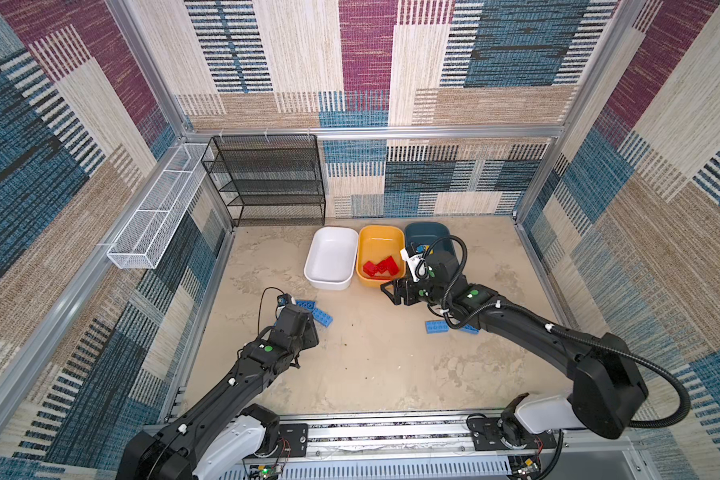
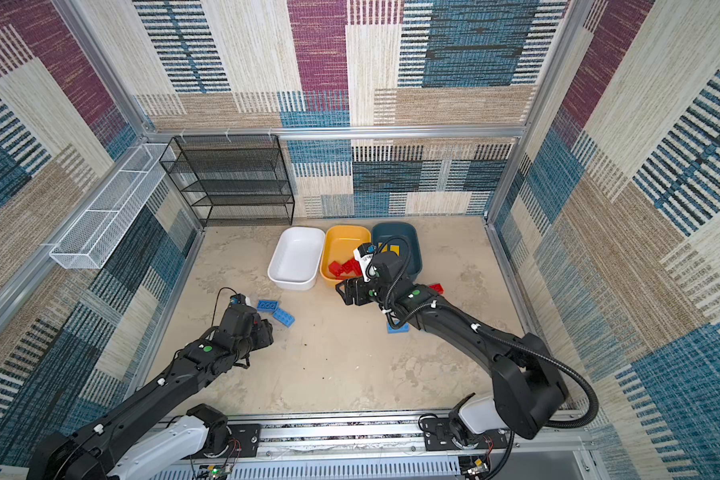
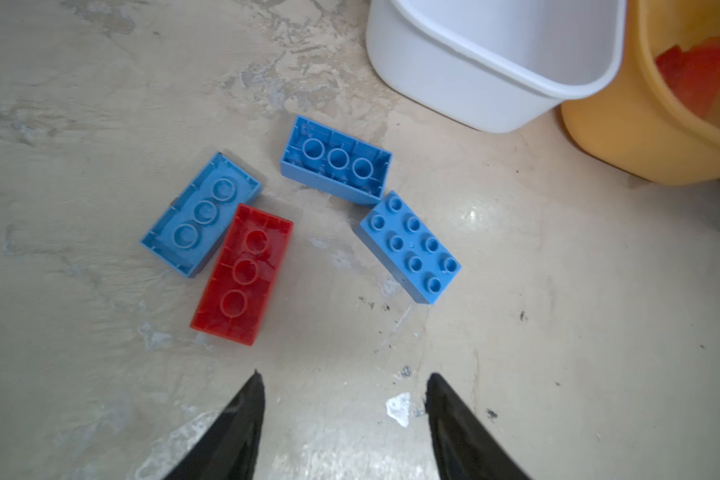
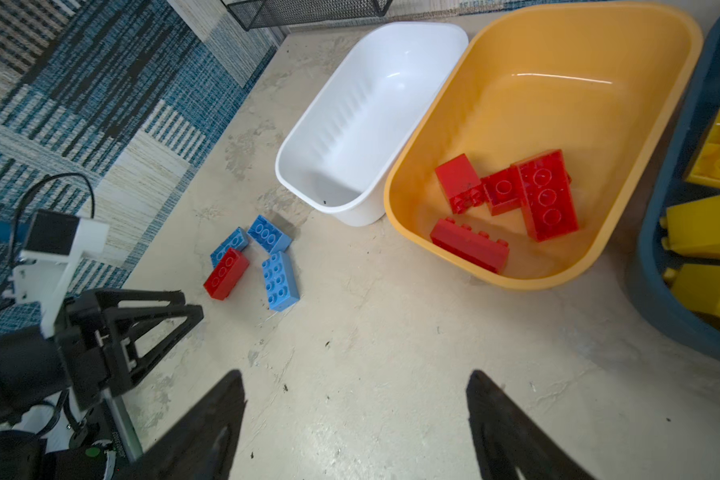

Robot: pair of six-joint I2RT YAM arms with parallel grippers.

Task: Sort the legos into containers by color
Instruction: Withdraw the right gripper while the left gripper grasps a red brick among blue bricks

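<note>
Three tubs stand side by side at the back: white (image 1: 331, 257), yellow-orange (image 1: 381, 245) and dark teal (image 1: 427, 232). Several red legos (image 4: 512, 195) lie in the yellow-orange tub, and yellow legos (image 4: 707, 232) lie in the teal one. The white tub holds nothing. My left gripper (image 3: 344, 376) is open just short of a red lego (image 3: 242, 274) and three blue legos (image 3: 410, 247) on the floor. My right gripper (image 1: 385, 293) hangs open and holds nothing in front of the yellow-orange tub. More blue legos (image 1: 436, 326) lie partly under the right arm, and a red lego (image 2: 436, 288) lies beside it.
A black mesh shelf rack (image 1: 269, 180) stands at the back left. A long white wire basket (image 1: 154, 212) hangs on the left wall. Aluminium frame rails (image 1: 375, 133) close in the floor on all sides.
</note>
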